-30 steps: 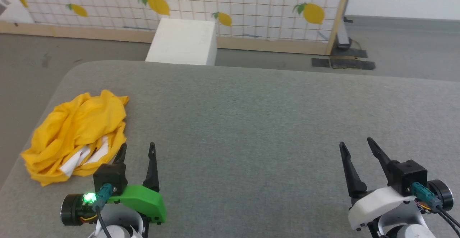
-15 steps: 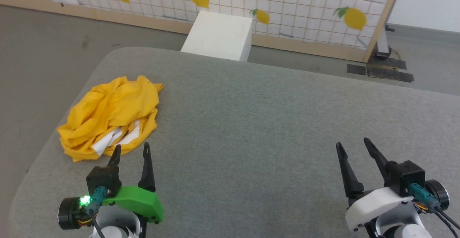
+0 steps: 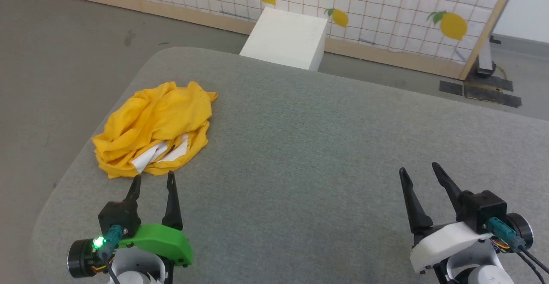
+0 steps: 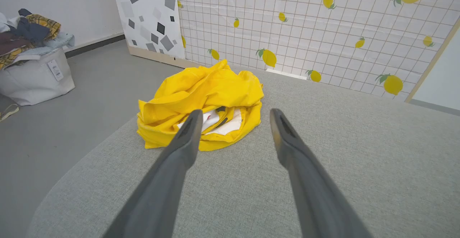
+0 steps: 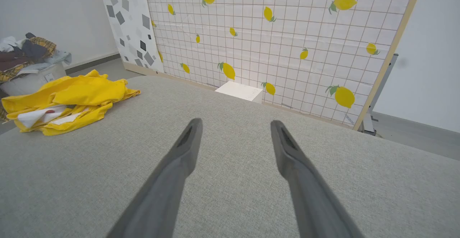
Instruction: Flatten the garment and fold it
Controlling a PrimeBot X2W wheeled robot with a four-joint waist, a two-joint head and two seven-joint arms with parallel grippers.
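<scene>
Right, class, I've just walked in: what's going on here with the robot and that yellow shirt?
Nothing is held yet. The yellow shirt lies crumpled in a heap near the left corner of the grey table, not flattened or folded. The left gripper is open, pointing at the heap just short of it; the right gripper is open too, well away.

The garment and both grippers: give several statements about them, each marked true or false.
1. The garment lies crumpled in a heap on the grey table. True.
2. The left gripper is shut on the garment. False: its jaws stand open, holding nothing.
3. The right gripper is open and empty. True.
4. The garment lies nearer the right gripper. False: it lies just ahead of the left gripper.
5. The white box stands beyond the table's far edge. True.
</scene>
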